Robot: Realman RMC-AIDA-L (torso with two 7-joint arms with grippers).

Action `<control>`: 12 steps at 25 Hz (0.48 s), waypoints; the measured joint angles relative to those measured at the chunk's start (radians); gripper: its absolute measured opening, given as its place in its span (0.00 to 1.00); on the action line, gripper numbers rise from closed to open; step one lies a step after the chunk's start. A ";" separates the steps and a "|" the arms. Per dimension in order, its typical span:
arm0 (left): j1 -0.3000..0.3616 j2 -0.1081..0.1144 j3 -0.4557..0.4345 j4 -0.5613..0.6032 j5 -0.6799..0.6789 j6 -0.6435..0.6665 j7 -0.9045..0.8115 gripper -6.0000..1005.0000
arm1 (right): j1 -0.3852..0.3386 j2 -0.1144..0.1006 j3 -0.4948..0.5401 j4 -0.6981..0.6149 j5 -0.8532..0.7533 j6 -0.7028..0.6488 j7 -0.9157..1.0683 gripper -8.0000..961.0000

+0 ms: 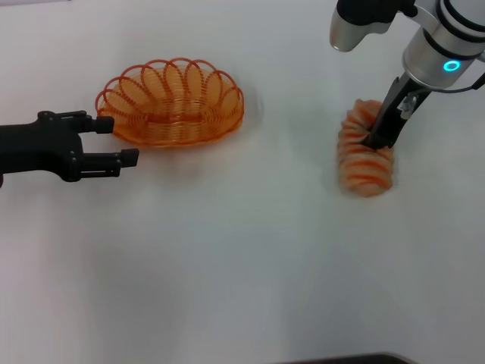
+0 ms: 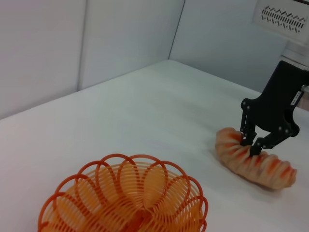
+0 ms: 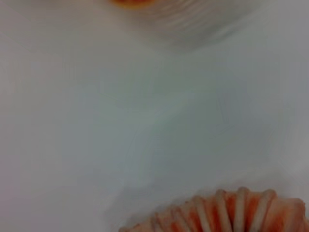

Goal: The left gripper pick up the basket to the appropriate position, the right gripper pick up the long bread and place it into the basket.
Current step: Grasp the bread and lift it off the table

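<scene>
R gripper (image 1: pixel 377 139) clamps long bread (image 1: pixel 366 155); L gripper (image 1: pixel 121 140) open beside basket (image 1: pixel 171 102).

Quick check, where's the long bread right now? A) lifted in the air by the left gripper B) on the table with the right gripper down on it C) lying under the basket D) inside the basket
B: the long bread lies on the white table, apart from the basket, with the right gripper closing around its ridged middle; the left gripper is open beside the basket's rim.
</scene>
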 joint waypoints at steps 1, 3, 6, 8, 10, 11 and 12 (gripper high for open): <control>0.000 0.000 0.004 0.000 0.000 0.000 0.000 0.79 | 0.000 0.000 0.000 0.000 0.000 0.000 0.000 0.16; 0.000 0.000 0.011 0.000 0.000 -0.002 -0.001 0.79 | 0.000 0.000 0.001 0.000 0.001 0.000 -0.002 0.16; 0.000 -0.001 0.015 0.000 0.000 -0.002 -0.001 0.79 | -0.001 0.000 0.010 0.000 0.005 -0.002 -0.004 0.16; 0.000 -0.001 0.015 -0.001 0.000 -0.001 -0.001 0.79 | -0.002 -0.001 0.025 -0.005 0.007 -0.009 -0.004 0.16; -0.001 -0.002 0.017 -0.001 0.002 0.001 -0.001 0.79 | -0.005 -0.003 0.056 -0.022 0.013 -0.019 -0.006 0.16; -0.002 -0.002 0.018 -0.001 0.005 0.002 -0.002 0.79 | -0.008 -0.004 0.072 -0.031 0.020 -0.024 -0.008 0.16; -0.004 -0.002 0.019 -0.001 0.011 0.003 -0.004 0.79 | -0.011 -0.004 0.092 -0.045 0.032 -0.034 -0.012 0.16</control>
